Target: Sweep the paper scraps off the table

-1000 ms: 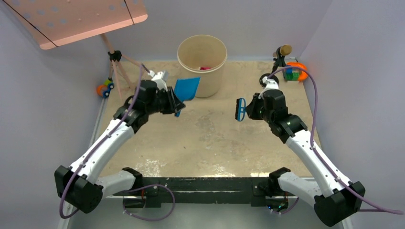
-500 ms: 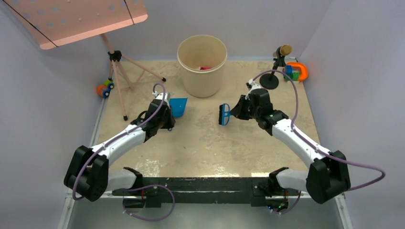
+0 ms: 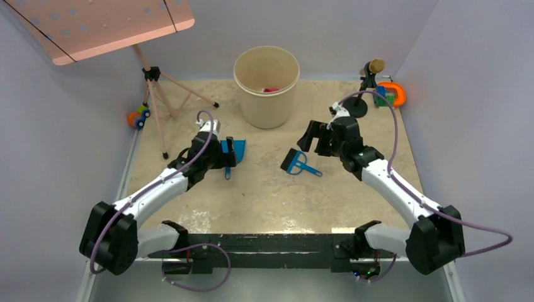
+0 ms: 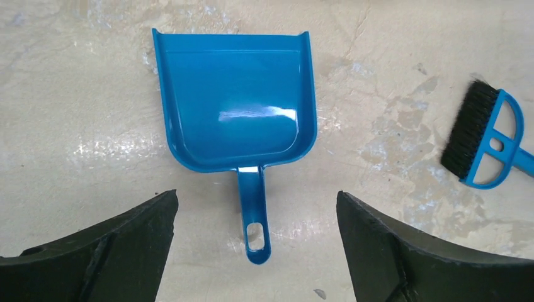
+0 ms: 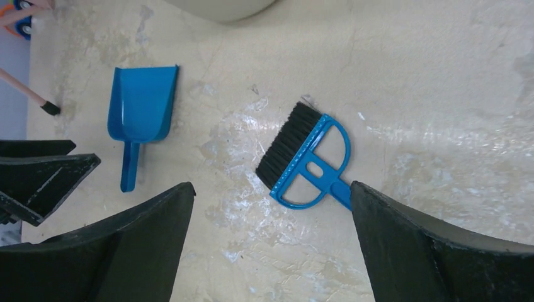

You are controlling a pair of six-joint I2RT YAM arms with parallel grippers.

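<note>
A pink paper scrap (image 3: 271, 90) shows inside the beige bucket (image 3: 266, 85); I see no scraps on the table (image 3: 264, 195). The blue dustpan (image 4: 234, 104) lies flat and empty, its handle pointing at my left gripper (image 4: 257, 196), which is open just behind it without touching. The blue hand brush (image 5: 306, 160) with black bristles lies flat on the table right of the dustpan (image 3: 234, 151). My right gripper (image 5: 271, 185) hangs open above the brush (image 3: 297, 162), nothing between its fingers. From above, the left gripper (image 3: 217, 158) and right gripper (image 3: 313, 139) face each other.
A wooden tripod (image 3: 157, 94) holding a pink board stands at the back left, with a toy car (image 3: 138, 116) beside it. A black stand (image 3: 364, 94) and colourful toys (image 3: 390, 94) sit at the back right. A black rail (image 3: 264, 242) runs along the near edge.
Both grippers have opened. The dustpan and the brush were let go and now lie flat on the table. Both arms had come down toward the table beforehand.
</note>
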